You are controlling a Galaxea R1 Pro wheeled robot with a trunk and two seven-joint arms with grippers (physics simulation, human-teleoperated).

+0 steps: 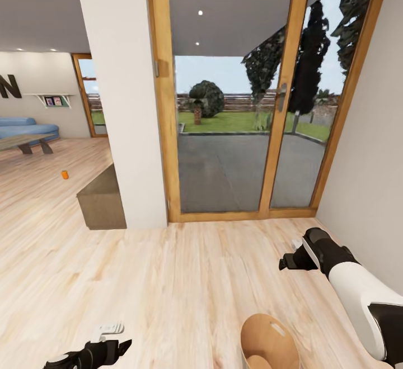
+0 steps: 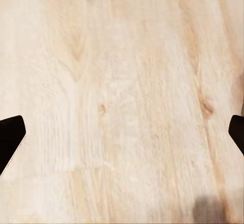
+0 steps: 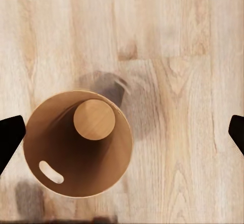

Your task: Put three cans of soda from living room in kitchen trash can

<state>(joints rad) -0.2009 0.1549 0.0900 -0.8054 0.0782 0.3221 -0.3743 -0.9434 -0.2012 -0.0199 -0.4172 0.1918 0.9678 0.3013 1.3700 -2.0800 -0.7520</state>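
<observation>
One orange soda can (image 1: 65,175) stands on the pale wood floor far off at the left, in the living room. The other two cans are out of view. The trash can (image 1: 268,341) stands at the bottom edge of the head view, between my arms. From straight above, the trash can (image 3: 76,142) shows a bare tan bottom and an oval handle hole (image 3: 51,172). My right gripper (image 1: 290,252) hangs open above the floor just beside the bin, holding nothing. My left gripper (image 1: 115,336) is open over bare floor (image 2: 122,81).
A white pillar wall (image 1: 123,95) with a low brown block (image 1: 102,201) at its foot separates me from the living room. A blue sofa (image 1: 25,127), a coffee table (image 1: 25,141) and a dark letter N (image 1: 8,86) lie beyond. Wood-framed glass doors (image 1: 235,134) stand ahead, a white wall (image 1: 369,162) to the right.
</observation>
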